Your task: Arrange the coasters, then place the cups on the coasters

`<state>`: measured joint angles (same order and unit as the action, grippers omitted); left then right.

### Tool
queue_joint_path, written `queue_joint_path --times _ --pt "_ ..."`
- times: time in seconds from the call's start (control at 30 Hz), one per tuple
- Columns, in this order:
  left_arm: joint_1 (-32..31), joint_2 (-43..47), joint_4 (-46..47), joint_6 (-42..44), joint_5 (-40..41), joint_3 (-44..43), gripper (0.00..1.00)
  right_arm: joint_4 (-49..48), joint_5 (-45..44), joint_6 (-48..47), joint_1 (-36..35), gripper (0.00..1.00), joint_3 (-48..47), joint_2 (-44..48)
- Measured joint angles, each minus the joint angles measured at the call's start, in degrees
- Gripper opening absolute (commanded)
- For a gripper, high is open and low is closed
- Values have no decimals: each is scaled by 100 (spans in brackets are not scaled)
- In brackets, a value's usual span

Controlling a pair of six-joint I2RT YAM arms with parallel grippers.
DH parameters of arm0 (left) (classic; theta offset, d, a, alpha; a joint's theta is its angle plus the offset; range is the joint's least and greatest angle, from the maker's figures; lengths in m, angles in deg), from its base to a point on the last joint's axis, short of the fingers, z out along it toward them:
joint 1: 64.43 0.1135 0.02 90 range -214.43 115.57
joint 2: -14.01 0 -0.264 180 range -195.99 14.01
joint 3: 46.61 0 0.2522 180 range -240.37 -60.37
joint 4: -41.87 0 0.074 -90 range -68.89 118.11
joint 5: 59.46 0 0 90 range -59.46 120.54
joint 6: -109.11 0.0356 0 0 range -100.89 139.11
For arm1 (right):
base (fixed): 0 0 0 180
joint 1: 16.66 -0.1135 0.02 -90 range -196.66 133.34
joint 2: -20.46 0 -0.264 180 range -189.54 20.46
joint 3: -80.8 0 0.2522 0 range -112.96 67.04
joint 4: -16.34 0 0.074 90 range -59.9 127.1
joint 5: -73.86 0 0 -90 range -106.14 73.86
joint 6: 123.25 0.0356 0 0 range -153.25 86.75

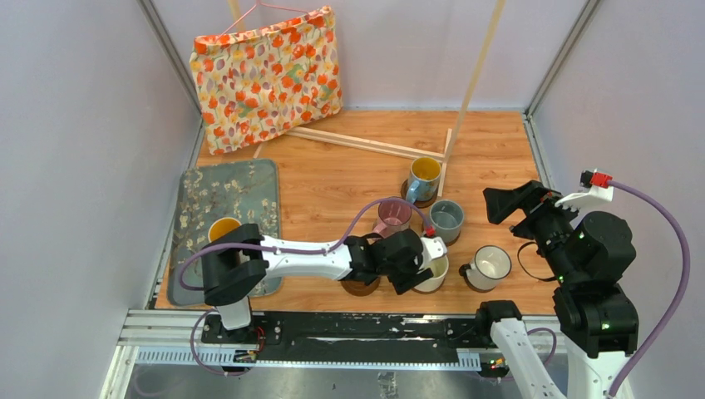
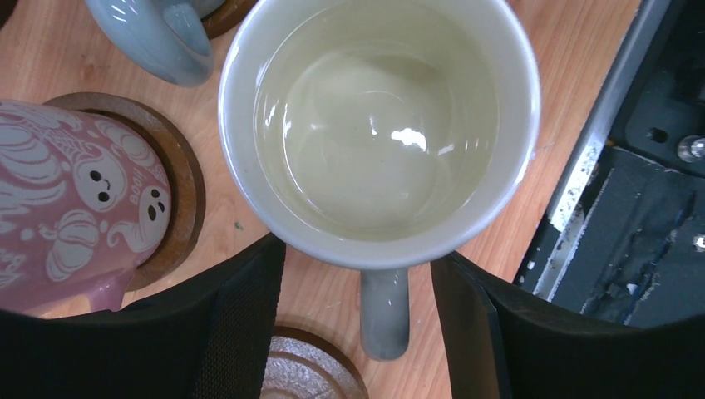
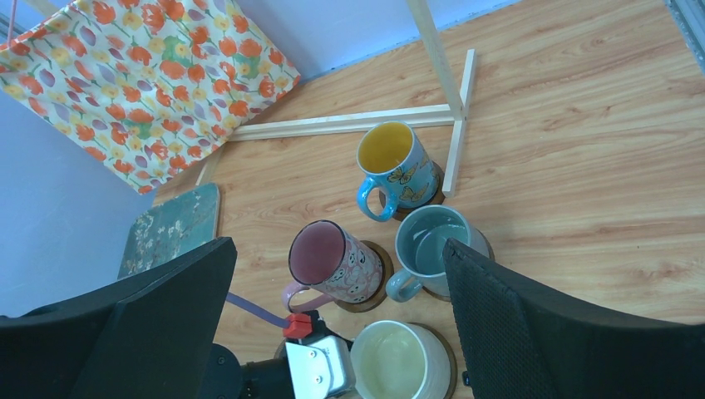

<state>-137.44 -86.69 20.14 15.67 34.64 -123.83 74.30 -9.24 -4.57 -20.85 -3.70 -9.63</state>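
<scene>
The cream cup (image 2: 374, 125) stands on a coaster (image 3: 450, 359) near the table's front edge. My left gripper (image 2: 356, 266) is open around the cup's handle (image 2: 384, 312), with a gap on both sides. An empty coaster (image 1: 361, 288) lies just left of it. The pink cup (image 1: 392, 216), the grey-blue cup (image 1: 446, 220) and the blue cup with yellow inside (image 1: 424, 178) each sit on a coaster. A white cup with a dark rim (image 1: 490, 264) stands to the right. A pale cup with orange inside (image 1: 224, 229) stands on the mat. My right gripper (image 1: 509, 204) hangs open and empty above the table.
A grey floral mat (image 1: 199, 208) lies at the left. A flowered cloth bag (image 1: 266, 75) hangs at the back, with a wooden frame (image 1: 366, 143) under it. A black and metal rail (image 1: 332, 328) runs along the near edge.
</scene>
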Motion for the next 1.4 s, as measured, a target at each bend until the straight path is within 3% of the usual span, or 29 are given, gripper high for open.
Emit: queue_joint_path --times 0.6,0.93,1.13,1.4 --pt "2 1714 -258 -330 -131 289 92 17 0 2 0 100 103 2" --pt "313 2660 -852 -1200 1292 378 96 33 4 0 0 100 173 2" --pt "1021 2850 -1786 -2142 2459 387 96 33 28 0 0 100 229 0" --pt "1943 3298 -2686 -3036 3283 619 98 28 61 -31 0 100 286 -4"
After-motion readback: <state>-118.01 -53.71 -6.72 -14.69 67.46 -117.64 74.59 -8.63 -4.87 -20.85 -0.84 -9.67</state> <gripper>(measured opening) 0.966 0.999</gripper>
